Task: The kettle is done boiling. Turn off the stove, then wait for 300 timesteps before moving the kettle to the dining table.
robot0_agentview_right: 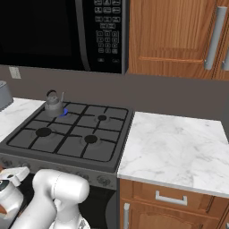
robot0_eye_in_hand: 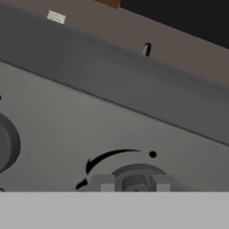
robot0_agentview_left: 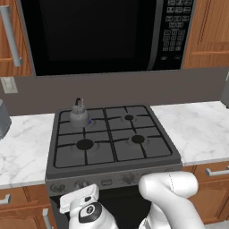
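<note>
**At the stove's front panel: gripper on a knob, burner under the kettle lit**

On the stove (robot0_agentview_left: 112,134), the landmark for everything here, the kettle (robot0_agentview_left: 79,114) sits on the rear-left burner, upright, with a small blue glow at its base on the side nearer the middle of the grates. The same blue shows beside the kettle (robot0_agentview_right: 53,104) in the right base view. So I judge the first step, turning the stove off, as not yet done.

The arm reaches down in front of the stove's lower left edge. In the hand view the gripper (robot0_eye_in_hand: 134,182) is against the grey front panel, its two pale fingertips (robot0_eye_in_hand: 102,183) set on either side of a round knob (robot0_eye_in_hand: 134,176), apparently touching it; I read this as jaws closed onto the knob, though only its upper half shows.

To do this well: keep the pinch centred on the knob, rotate about the knob's own axis rather than dragging sideways, and follow the black curved mark above the knob away from the dot at its end. Check the blue glow at the kettle afterward; only its absence confirms the right knob was turned.

Hard to make out: which burner this knob controls, its pointer position, and the knob's lower half, cut off at the frame bottom. From the base cameras the knob row (robot0_agentview_left: 107,181) is dim and partly behind the arm. The dining table cannot be placed from here.
</note>
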Tool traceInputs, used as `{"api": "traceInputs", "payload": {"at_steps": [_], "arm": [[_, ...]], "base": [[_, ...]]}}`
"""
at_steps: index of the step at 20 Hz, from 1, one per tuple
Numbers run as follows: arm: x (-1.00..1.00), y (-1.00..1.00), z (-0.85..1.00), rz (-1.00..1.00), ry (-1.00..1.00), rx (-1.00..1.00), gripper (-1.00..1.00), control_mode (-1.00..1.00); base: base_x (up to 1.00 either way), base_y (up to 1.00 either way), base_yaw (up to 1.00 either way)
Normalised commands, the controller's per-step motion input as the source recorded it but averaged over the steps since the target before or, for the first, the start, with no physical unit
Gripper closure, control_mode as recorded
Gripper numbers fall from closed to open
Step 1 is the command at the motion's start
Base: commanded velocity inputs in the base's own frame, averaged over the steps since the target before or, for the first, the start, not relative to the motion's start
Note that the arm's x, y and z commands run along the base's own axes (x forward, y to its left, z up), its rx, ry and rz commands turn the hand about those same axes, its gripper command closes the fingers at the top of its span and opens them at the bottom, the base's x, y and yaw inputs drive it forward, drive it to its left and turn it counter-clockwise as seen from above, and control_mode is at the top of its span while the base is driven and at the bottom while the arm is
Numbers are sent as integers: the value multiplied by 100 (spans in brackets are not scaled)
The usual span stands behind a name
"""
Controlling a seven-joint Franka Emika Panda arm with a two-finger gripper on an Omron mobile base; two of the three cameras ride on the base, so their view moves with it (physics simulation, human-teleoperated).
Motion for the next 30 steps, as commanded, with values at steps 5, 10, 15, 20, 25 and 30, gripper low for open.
{"api": "traceInputs", "payload": {"at_steps": [5,10,15,20,25,30], "arm": [[0,-5,-8,-3,1,22,100,-100],[0,-6,-8,-3,1,22,100,-100],[0,-4,-7,-3,1,23,100,-100],[0,-3,-7,-3,1,23,100,-100],[0,-2,-9,-3,1,22,100,-100],[0,0,-12,-1,1,16,100,-100]], "base": [[0,0,0],[0,0,0],[0,0,0],[0,0,0],[0,0,0],[0,0,0]]}}
